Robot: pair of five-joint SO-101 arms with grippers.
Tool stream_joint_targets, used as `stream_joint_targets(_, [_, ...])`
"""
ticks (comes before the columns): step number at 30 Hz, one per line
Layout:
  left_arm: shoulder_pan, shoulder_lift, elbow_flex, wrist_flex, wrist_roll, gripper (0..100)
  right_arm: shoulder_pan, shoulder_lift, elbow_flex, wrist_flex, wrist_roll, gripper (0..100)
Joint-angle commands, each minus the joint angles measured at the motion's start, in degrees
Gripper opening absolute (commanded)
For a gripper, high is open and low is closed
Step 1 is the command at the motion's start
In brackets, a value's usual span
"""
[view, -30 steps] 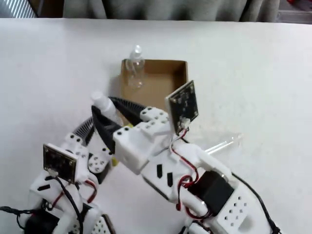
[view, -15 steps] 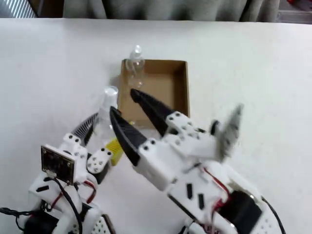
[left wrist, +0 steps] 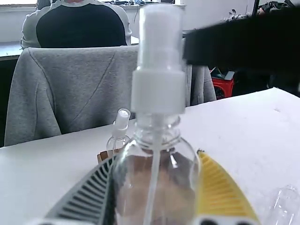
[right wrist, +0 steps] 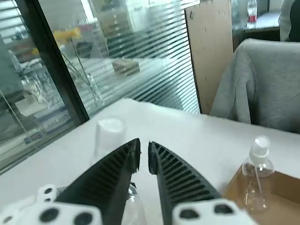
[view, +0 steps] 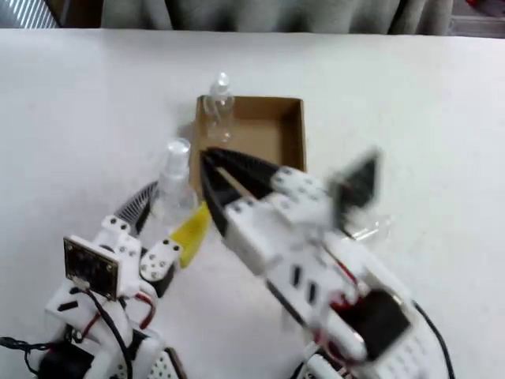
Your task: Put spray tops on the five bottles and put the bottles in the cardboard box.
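Bottle point(left wrist: 154, 187) with white spray top point(left wrist: 158, 70) on, upright, clamped in left end effector point(view: 172, 207) between its grey and yellow fingers, just beside the box point(view: 276, 130) on the desk point(view: 410, 95). Box holds one boxed bottle point(view: 219, 106), standing in a far corner, top on. Right end effector point(right wrist: 143, 149): black fingers nearly together, nothing between them, tips near the held bottle's top at the box's near edge. Lying bottle point(view: 371, 229) on the desk by the right arm, partly hidden in the high view. Its end also shows in the left wrist view.
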Motion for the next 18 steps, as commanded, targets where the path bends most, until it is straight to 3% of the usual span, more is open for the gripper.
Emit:
stream_joint_targets(1, [0.84,-0.04,-0.88,-1.93,-0.53,2,-0.04,5.85,-0.88,-4.18,0.09,1.7])
stream_joint_targets(10, [0.66,-0.04,-0.53,-1.93,-0.53,2,-2.95,3.56,-0.53,-2.33,0.35,1.7])
stream_joint_targets(18, [0.22,-0.04,-0.18,-3.69,-0.53,2,8.22,-1.27,4.22,9.54,3.34,1.7])
